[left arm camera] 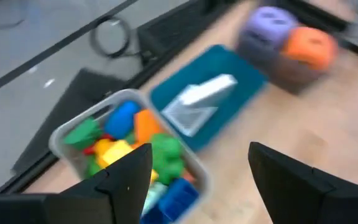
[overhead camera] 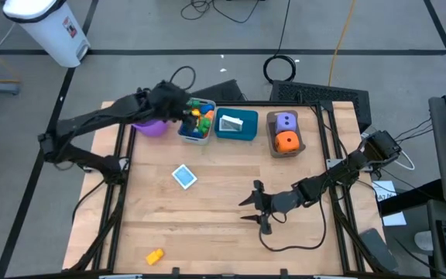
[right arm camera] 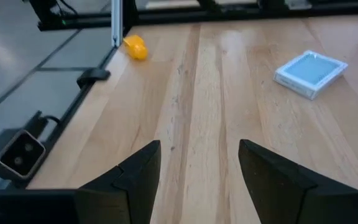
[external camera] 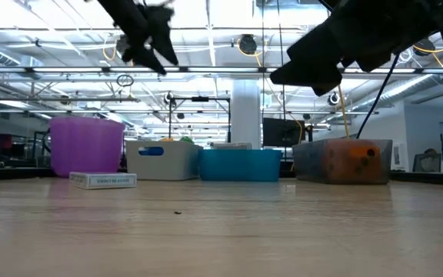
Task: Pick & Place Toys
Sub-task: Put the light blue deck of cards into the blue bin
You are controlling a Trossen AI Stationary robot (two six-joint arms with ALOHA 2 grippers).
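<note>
table (overhead camera: 231, 209) carries most of it. left gripper (left arm camera: 194, 177) hovers over the grey bin (left arm camera: 64, 134) of bricks (left arm camera: 135, 143), fingers spread, holding nothing; its arm hides the purple bucket (overhead camera: 152, 129). right gripper (right arm camera: 197, 168), spread too, sits low mid-table. card box (overhead camera: 184, 176) lies loose, yellow brick (overhead camera: 154, 256) near the front edge.

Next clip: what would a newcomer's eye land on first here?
Probably the row of bins at the table's far edge: a grey bin heaped with bright bricks, a teal bin with cards, and a brown bin with a purple die and an orange die. The left gripper hovers open above the grey bin. A blue card box lies alone mid-table, with a yellow brick near the front edge.
</note>
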